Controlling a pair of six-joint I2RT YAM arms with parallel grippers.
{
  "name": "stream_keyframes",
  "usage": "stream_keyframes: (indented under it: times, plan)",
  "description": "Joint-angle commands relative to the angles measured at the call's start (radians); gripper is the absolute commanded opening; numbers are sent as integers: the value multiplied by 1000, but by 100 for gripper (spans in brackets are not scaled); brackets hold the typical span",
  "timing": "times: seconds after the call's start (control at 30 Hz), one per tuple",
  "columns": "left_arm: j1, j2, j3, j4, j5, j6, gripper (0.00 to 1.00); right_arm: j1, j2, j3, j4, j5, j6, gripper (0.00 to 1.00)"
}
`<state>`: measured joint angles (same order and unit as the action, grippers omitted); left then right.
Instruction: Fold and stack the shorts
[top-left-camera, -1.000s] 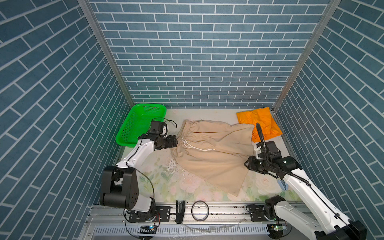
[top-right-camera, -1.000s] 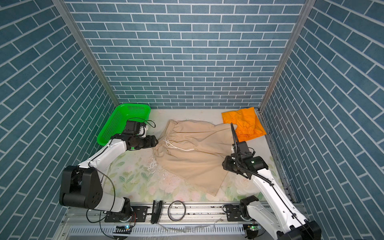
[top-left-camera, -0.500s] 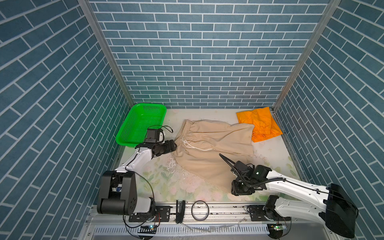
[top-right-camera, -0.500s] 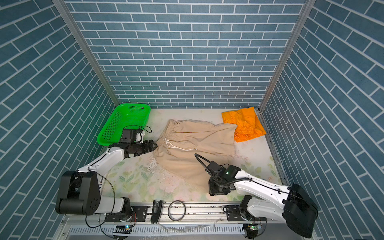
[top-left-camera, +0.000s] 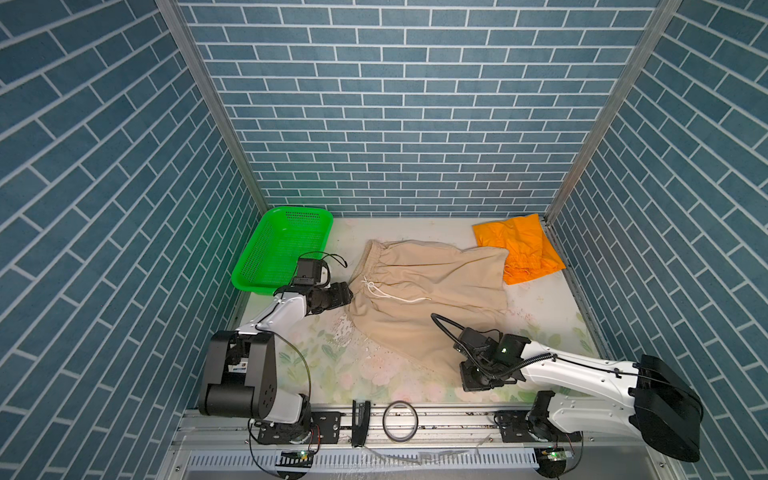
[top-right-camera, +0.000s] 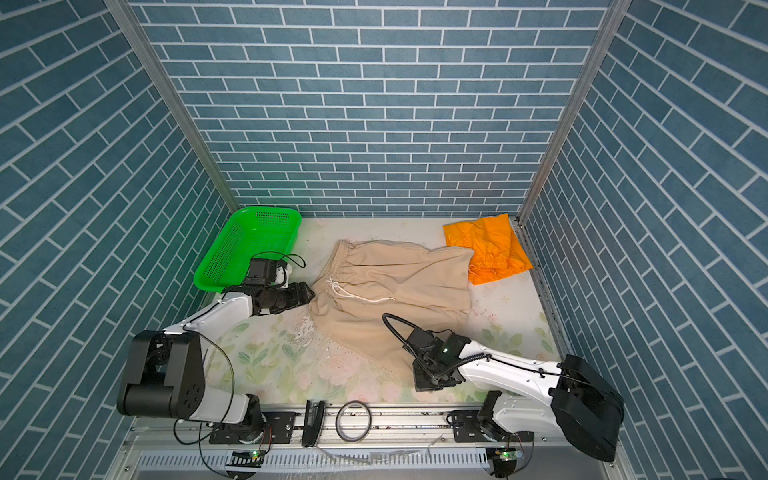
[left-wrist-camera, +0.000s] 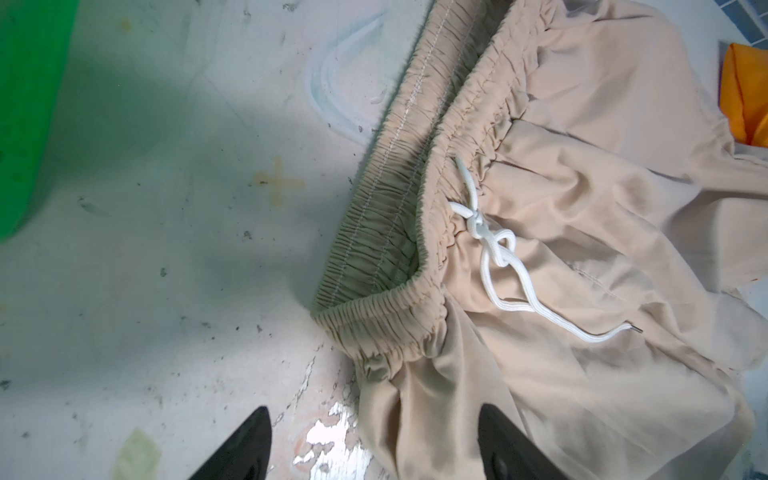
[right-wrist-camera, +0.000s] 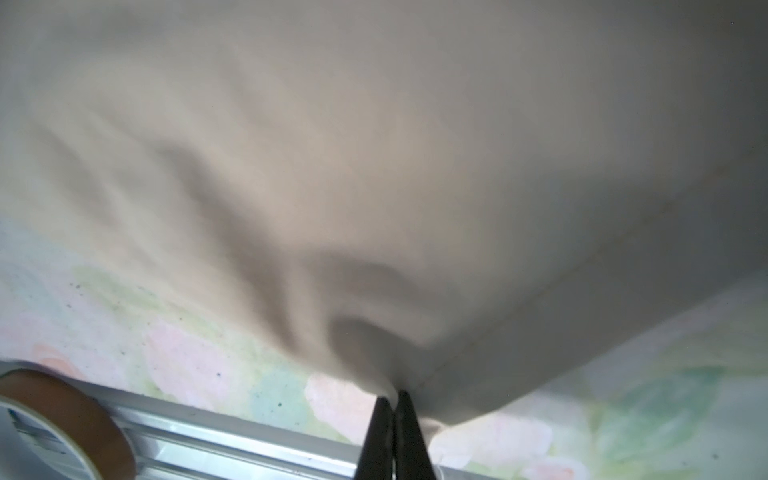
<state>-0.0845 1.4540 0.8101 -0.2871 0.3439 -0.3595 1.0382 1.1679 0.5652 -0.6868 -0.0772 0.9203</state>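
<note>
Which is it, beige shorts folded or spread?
Spread: the beige shorts lie flat, waistband and both legs showing, hem corner pinched by the right gripper.

You have both top views looking steeply down from the front over the whole table (top-left-camera: 540, 303). Both wrist views sit close above the beige shorts (left-wrist-camera: 582, 187), which all four views share.

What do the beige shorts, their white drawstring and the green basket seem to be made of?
The beige shorts: thin matte woven cloth, perhaps cotton or a blend; it wrinkles softly and gathers at the waistband.
The drawstring: flat white braided cord; the weave shows.
The green basket: moulded plastic, slightly glossy, with rows of small holes.
</note>
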Motion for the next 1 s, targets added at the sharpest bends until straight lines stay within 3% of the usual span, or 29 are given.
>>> stream_keyframes:
  times: [0.0, 0.43, 0.63, 0.77, 0.97]
  plan:
    - [-23, 4, -19, -28, -37, 14, 78, 4, -29, -13, -40, 48, 38, 0]
    - [-81, 146, 19, 24, -75, 14, 57, 4, -91, -19, -73, 82, 46, 0]
    - [-85, 170, 74, -24, -121, 56, 18, 4, -139, 22, -201, 169, 54, 0]
    - [-92, 151, 110, -95, -163, 91, 0, 4, -182, 73, -272, 231, 43, 0]
    - [-115, 58, 196, -260, -229, 112, 0, 5, -238, 196, -454, 336, 32, 0]
